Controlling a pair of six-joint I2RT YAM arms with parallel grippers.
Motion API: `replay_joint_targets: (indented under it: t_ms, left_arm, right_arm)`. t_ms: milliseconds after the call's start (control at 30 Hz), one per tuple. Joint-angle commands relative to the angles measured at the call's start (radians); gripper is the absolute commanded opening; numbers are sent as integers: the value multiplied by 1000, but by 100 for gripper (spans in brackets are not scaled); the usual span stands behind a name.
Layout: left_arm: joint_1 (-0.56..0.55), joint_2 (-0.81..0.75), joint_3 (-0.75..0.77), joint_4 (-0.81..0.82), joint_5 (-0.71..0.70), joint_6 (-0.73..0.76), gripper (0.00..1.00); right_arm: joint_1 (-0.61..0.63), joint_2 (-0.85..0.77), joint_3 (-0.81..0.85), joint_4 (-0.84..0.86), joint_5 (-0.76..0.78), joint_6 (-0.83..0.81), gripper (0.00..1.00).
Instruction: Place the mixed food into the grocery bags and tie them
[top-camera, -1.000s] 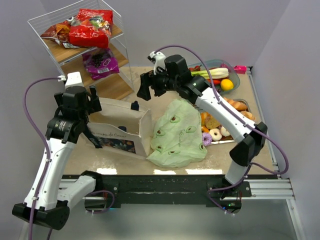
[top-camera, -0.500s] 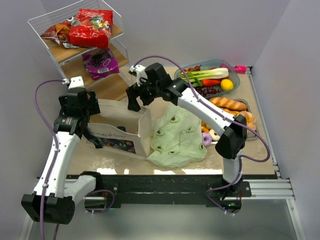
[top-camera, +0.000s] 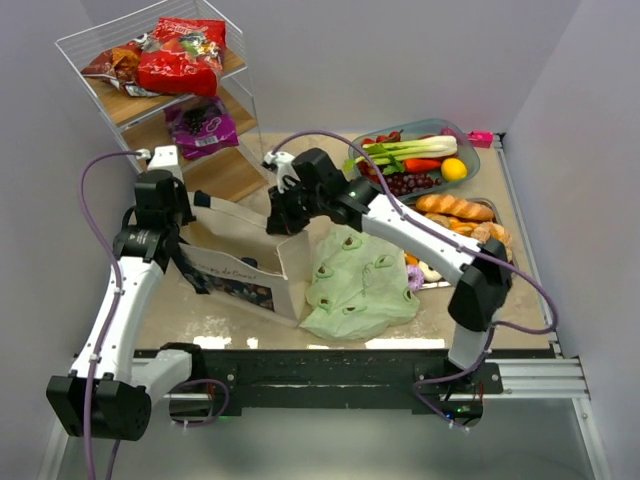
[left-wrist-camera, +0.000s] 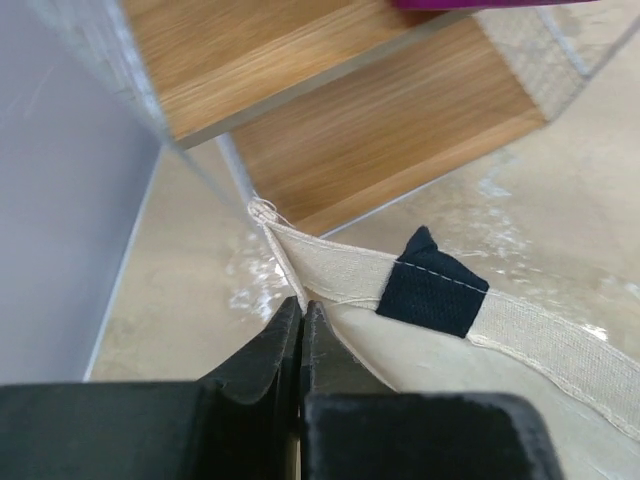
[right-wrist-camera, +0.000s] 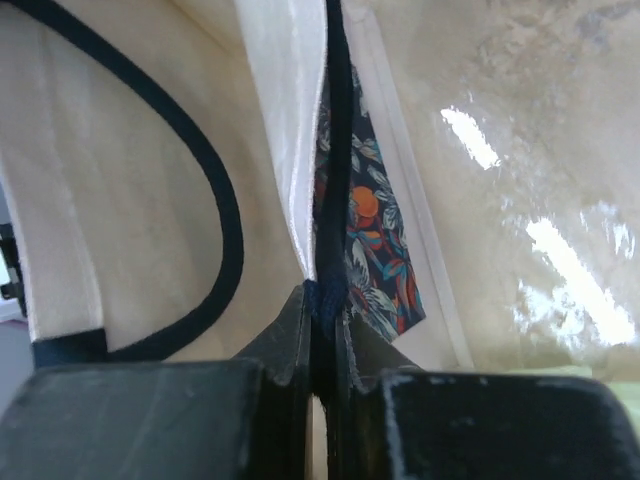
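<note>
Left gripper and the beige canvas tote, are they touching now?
Touching. The left wrist view shows the left gripper shut on the cream rim of the canvas tote, with the fabric pinched between its jaws.

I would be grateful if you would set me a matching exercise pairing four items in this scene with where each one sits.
Things:
1. red snack packet
2. purple snack packet
3. lemon
4. pale-green bag

Places:
A. in the clear tub with the leek
B. top shelf of the wire rack
C. lying on the table, right of the canvas tote
D. rack shelf just under the top one

Pairs: 1-B, 2-D, 3-A, 4-C.
</note>
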Motion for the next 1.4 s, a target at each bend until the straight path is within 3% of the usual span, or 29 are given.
replay_joint_targets:
  t_ms: [0, 100, 267, 600, 633, 667, 733, 767, 867, 1000, 1167, 1367]
  left_arm:
    - [-4, 0, -2, 106, 256, 16, 0]
    - [-36, 21, 30, 161, 305, 10, 0]
    - [-200, 122, 93, 258, 304, 44, 0]
    - [-264, 427, 344, 366, 351, 44, 0]
    - [-268, 438, 364, 363, 351, 47, 4]
    - [-274, 449, 400, 355, 342, 52, 30]
    - [-290, 449, 432, 323, 313, 62, 53]
    - [-296, 440, 446, 312, 261, 62, 73]
    - [-297, 354, 429, 292, 172, 58, 94]
    - [-297, 193, 380, 176, 103, -20, 100]
    - [-297, 106, 262, 22, 253, -195, 100]
    - [-297, 64, 98, 115, 443, -309, 100]
  right_arm:
    - [12, -239, -211, 176, 106, 176, 0]
    - [19, -390, -386, 304, 195, 308, 0]
    - [29, -554, -598, 460, 340, 454, 0]
    - [31, -625, -776, 582, 565, 613, 0]
    - [31, -625, -783, 582, 600, 624, 0]
    - [31, -623, -786, 581, 616, 636, 0]
    - [32, -631, -796, 582, 666, 661, 0]
    - [32, -632, -798, 581, 686, 669, 0]
    - [32, -638, -801, 572, 728, 681, 0]
    - [32, -635, -796, 564, 751, 687, 0]
    - [32, -628, -803, 564, 749, 692, 0]
    - [32, -615, -809, 564, 737, 689, 0]
